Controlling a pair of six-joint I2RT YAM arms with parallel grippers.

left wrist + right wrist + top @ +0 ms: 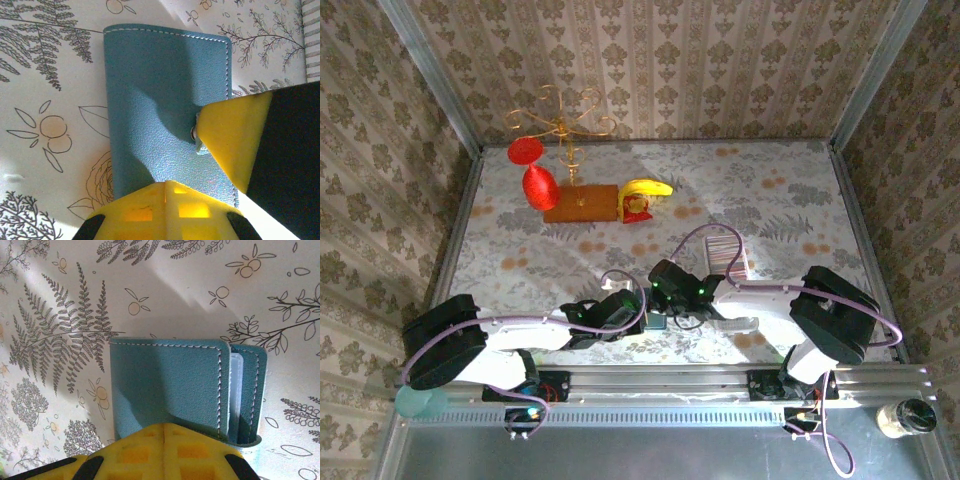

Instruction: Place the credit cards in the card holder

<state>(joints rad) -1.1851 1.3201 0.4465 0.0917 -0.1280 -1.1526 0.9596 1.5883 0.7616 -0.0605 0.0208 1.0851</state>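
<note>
Teal and stitched in white, the card holder [165,100] lies flat on the flower-printed table [790,200], at the near edge between the two arms. It is folded over, with its snap tab [199,146] on the right side. In the right wrist view its right edge gapes a little and shows a pale sleeve inside.

The left gripper [165,192] has its yellow pads pressed together over the holder's near edge. The right gripper [164,432] is likewise closed over the near edge, and one of its pads [232,135] touches the snap tab. Whether either one pinches the leather or only presses on it, I cannot tell.

The credit cards [725,250] stand as a striped row just beyond and to the right of the holder, apart from it.

By my judgement the step in hand is opening the holder, and no card has been picked up yet. The next move calls for one gripper to pin the body down while the other frees the tab and lifts the flap, without sliding the holder.

Counted, there is one holder, one row of cards too fine to number, and two grippers. At the far left are one gilt stand [562,120], two red ornaments [540,185] and one banana [648,188].
</note>
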